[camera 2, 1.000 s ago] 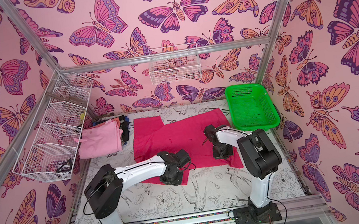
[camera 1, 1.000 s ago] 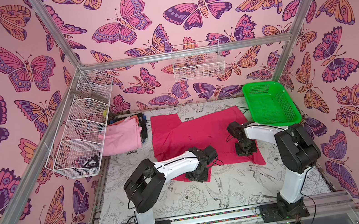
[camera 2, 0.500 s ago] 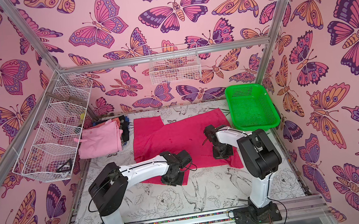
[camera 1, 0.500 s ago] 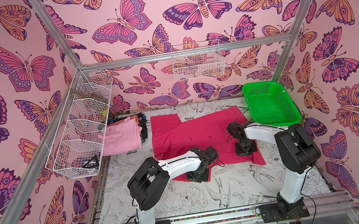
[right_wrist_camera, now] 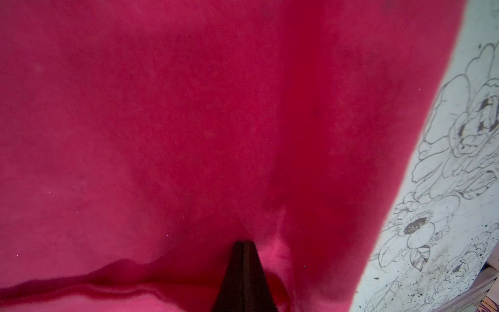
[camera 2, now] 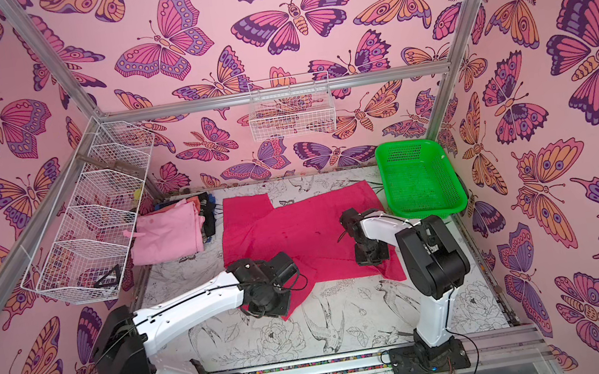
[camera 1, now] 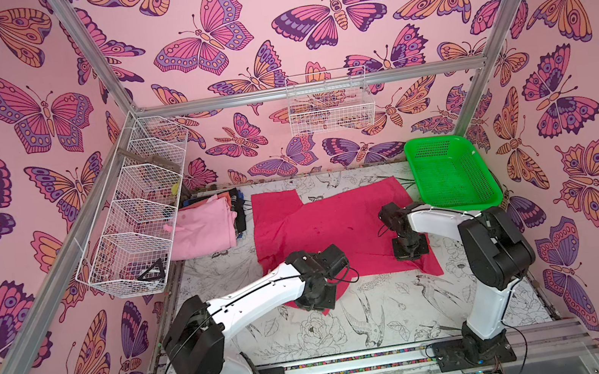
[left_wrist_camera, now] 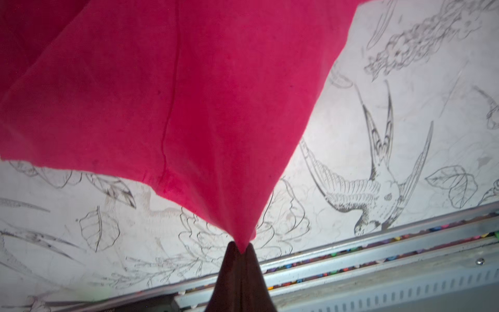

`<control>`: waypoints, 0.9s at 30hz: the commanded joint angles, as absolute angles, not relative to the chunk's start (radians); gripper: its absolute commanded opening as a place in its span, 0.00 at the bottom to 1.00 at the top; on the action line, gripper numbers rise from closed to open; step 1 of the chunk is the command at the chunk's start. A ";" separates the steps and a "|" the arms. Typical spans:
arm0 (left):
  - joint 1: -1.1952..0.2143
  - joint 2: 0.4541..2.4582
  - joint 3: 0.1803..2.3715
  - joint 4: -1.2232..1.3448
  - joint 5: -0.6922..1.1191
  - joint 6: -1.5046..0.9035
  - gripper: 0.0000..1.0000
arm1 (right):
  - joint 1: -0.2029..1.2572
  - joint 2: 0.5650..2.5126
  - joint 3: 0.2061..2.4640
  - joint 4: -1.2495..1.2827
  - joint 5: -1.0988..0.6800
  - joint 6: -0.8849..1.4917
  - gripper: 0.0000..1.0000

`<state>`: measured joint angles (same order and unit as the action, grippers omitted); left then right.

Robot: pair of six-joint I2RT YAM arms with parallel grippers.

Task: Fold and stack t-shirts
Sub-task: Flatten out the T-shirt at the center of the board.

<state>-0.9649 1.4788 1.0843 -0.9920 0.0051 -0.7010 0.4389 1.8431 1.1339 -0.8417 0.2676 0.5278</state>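
Observation:
A crimson t-shirt (camera 1: 334,222) (camera 2: 307,226) lies spread out in the middle of the table in both top views. My left gripper (left_wrist_camera: 241,250) is shut on this shirt's near corner, and the cloth fans out from the fingertips. In a top view the left gripper (camera 1: 317,304) points down at that corner. My right gripper (right_wrist_camera: 244,243) is shut, pinching a pucker of the same crimson cloth near its right edge, and shows in a top view as the right gripper (camera 1: 410,251). A folded light pink t-shirt (camera 1: 204,229) rests on orange and dark shirts (camera 1: 235,205) at the back left.
A green mesh basket (camera 1: 452,178) stands at the back right, close to the right arm. White wire baskets (camera 1: 136,226) hang on the left wall and another wire basket (camera 1: 330,104) on the back wall. A metal rail (camera 1: 354,363) runs along the table's front edge.
My left gripper has shut on the near corner of the crimson t-shirt and its arm has shifted slightly. The right arm and the shirt's spread look the same.

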 commanded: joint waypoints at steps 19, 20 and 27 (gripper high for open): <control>-1.012 1.282 0.896 -1.223 0.173 -0.796 0.00 | 0.438 1.768 1.124 -0.920 0.278 0.531 0.00; -1.019 1.282 0.894 -1.221 0.172 -0.803 0.00 | 0.438 1.766 1.124 -0.922 0.281 0.531 0.00; -1.085 1.224 0.863 -1.221 0.188 -0.877 0.00 | 0.438 1.737 1.103 -0.940 0.295 0.525 0.00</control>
<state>-1.0649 1.2591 0.8864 -1.1812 0.1661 -0.8295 0.4393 1.7683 1.1164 -0.9005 0.2687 0.5259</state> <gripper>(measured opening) 0.045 0.046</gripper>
